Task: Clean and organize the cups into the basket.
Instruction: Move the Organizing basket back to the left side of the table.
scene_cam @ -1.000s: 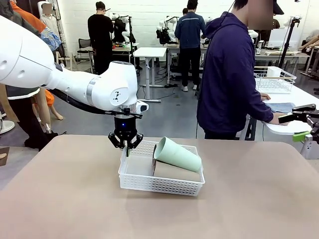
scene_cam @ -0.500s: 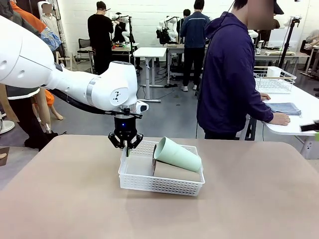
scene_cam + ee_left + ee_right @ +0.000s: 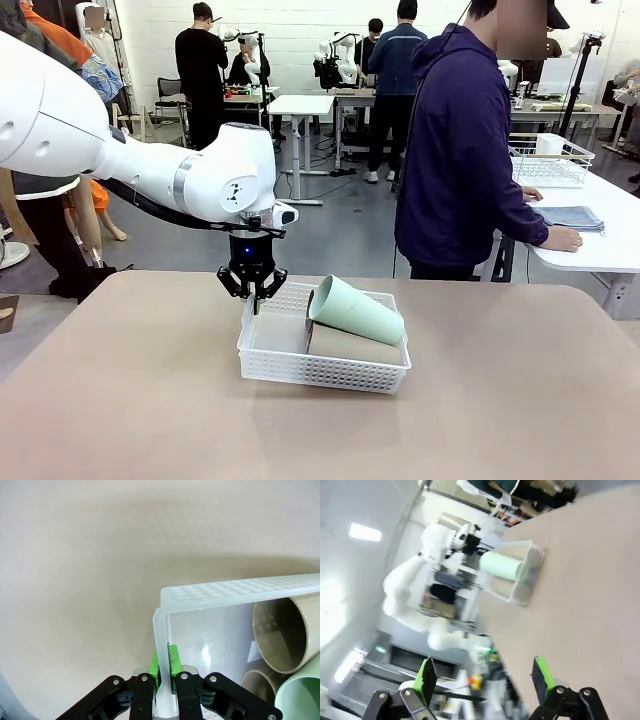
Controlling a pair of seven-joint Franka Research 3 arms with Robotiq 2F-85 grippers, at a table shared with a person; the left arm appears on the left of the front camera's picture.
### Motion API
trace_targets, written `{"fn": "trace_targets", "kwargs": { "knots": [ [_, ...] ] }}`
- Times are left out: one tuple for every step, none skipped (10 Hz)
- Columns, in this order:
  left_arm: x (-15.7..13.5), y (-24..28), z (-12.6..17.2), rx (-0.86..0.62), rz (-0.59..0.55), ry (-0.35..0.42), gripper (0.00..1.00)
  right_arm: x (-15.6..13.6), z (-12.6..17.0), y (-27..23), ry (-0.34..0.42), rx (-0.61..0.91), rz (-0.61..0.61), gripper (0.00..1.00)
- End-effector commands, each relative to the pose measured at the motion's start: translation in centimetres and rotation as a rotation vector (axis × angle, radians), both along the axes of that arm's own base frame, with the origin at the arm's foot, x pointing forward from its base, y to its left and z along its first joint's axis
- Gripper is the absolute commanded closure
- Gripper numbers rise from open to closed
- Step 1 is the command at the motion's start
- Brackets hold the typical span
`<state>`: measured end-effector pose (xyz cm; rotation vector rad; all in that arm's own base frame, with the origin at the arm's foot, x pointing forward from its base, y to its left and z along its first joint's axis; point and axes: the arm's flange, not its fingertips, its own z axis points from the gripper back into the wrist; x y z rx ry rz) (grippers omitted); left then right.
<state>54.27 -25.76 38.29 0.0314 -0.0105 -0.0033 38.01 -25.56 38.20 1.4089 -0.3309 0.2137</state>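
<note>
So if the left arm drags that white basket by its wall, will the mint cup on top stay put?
Probably not securely. The mint cup lies on its side, tilted, atop the tan cups, so it could roll or slide. The basket wall looks thin and perforated, so it may flex where the left gripper pinches it.

Three cups lie in one white basket [image 3: 322, 370] near the middle of the table [image 3: 130, 400]: one pale mint green cup [image 3: 355, 310] on top and two tan-brown cups beneath it, one [image 3: 282, 632] with its open mouth facing the left wrist camera and the second [image 3: 257, 685] below it there. Two grippers count: the left gripper [image 3: 253, 291] at the basket's far left corner, and the right gripper [image 3: 482, 680] with its two green-padded fingers spread apart
</note>
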Motion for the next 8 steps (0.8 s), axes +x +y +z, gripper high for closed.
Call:
{"fn": "trace_targets", "kwargs": {
  "knots": [
    [-0.1,0.0,0.2,0.001,-0.003,-0.003,1.0,-1.1,2.2,-1.3,0.142,0.161,-0.038,0.0],
    [-0.1,0.0,0.2,0.001,-0.003,-0.003,1.0,-1.9,2.4,-1.7,0.155,0.147,-0.045,0.0],
    [-0.1,0.0,0.2,0.001,-0.003,-0.003,1.0,-2.4,2.6,-1.9,0.163,0.12,-0.044,0.0],
    [-0.1,0.0,0.2,0.001,-0.003,-0.003,1.0,-2.4,2.7,-1.6,0.172,0.094,-0.035,0.0],
    [-0.1,0.0,0.2,0.001,-0.003,-0.003,1.0,-2.1,2.8,-1.4,0.178,0.076,-0.018,0.0],
    [-0.1,0.0,0.2,0.001,-0.003,-0.003,1.0,-2.8,2.0,-1.6,0.165,0.123,-0.021,0.0],
    [-0.1,0.0,0.2,0.001,-0.003,-0.003,1.0,-2.8,2.0,-1.6,0.165,0.123,-0.021,0.0],
    [-0.1,0.0,0.2,0.001,-0.003,-0.003,1.0,-2.8,2.0,-1.6,0.165,0.123,-0.021,0.0]
  ]
}}
